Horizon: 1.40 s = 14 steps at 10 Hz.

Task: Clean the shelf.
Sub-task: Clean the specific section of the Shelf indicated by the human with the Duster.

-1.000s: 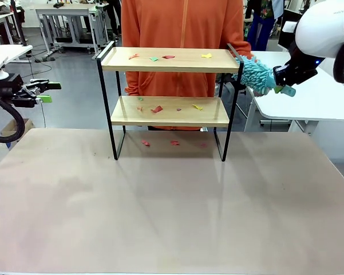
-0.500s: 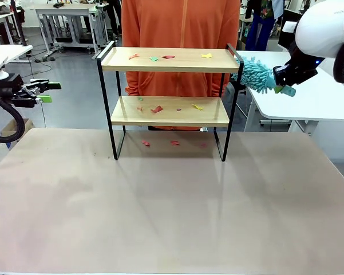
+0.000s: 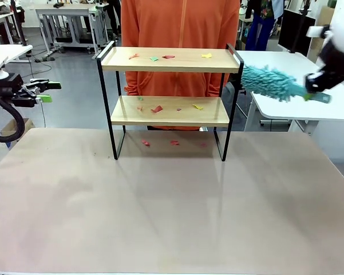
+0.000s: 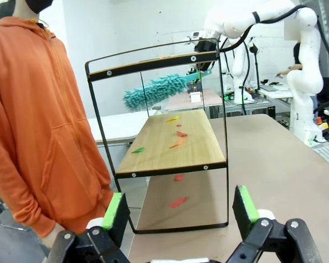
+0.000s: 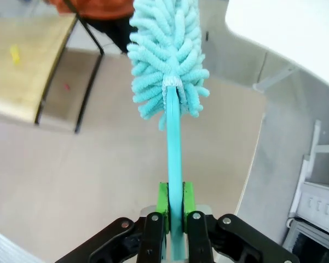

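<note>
The shelf stands at the table's far middle, with its two wooden boards strewn with coloured paper scraps. More scraps lie on the table under it. My right gripper is shut on the handle of a teal fluffy duster, whose head hangs just right of the shelf's top rail without touching it. In the right wrist view the gripper clamps the duster handle, and the shelf lies off to the upper left. My left gripper hovers open at the far left, off the table. In its own wrist view it faces the shelf end-on.
A person in an orange hoodie stands right behind the shelf. A white table sits at the right beneath the duster. The brown table spreads wide in front of the shelf.
My right arm has drawn back to the right. The duster has left the shelf's right rail and now lies flatter and lower. The left arm has not moved.
</note>
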Tool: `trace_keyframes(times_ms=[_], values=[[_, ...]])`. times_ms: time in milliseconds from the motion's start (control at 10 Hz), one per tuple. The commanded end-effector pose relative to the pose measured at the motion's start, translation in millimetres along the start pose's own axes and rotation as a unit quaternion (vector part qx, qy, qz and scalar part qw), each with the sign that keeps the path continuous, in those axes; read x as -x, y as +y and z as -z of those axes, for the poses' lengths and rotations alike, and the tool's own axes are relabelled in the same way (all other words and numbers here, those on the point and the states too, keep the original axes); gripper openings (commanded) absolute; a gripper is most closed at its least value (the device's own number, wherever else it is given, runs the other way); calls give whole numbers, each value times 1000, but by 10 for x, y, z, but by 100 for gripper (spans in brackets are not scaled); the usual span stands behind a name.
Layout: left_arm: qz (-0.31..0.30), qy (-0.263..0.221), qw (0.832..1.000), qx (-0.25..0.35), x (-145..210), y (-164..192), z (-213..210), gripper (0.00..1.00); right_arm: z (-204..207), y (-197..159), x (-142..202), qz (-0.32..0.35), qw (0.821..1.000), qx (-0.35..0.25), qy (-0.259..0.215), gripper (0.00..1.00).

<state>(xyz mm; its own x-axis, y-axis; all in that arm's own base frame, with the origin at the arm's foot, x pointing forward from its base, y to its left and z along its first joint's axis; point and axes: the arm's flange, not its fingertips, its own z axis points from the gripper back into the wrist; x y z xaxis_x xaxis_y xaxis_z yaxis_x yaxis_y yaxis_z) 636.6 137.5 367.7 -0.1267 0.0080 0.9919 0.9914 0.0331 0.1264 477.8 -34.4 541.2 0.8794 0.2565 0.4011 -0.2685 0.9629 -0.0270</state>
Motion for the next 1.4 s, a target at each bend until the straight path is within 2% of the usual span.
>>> trace_keyframes(times_ms=[0,300,500,700,800,1100,1200,1300], values=[[5,9,1000,3,-13,-27,14,100,-223,-314,401,-84,995,-12,43,13],[5,9,1000,3,-13,-27,14,100,-524,-348,1042,-216,971,-39,91,13],[5,9,1000,3,-13,-27,14,100,-712,-215,1421,-306,945,-55,100,13],[5,9,1000,3,-13,-27,14,100,-778,40,1644,-390,910,-85,108,13],[5,9,1000,3,-13,-27,14,100,-766,242,1699,-438,886,-106,111,13],[5,9,1000,3,-13,-27,14,100,-678,720,1681,-518,833,-142,131,13],[5,9,1000,3,-13,-27,14,100,-624,810,1641,-524,827,-148,143,13],[5,9,1000,3,-13,-27,14,100,-586,832,1571,-511,834,-151,144,13]])
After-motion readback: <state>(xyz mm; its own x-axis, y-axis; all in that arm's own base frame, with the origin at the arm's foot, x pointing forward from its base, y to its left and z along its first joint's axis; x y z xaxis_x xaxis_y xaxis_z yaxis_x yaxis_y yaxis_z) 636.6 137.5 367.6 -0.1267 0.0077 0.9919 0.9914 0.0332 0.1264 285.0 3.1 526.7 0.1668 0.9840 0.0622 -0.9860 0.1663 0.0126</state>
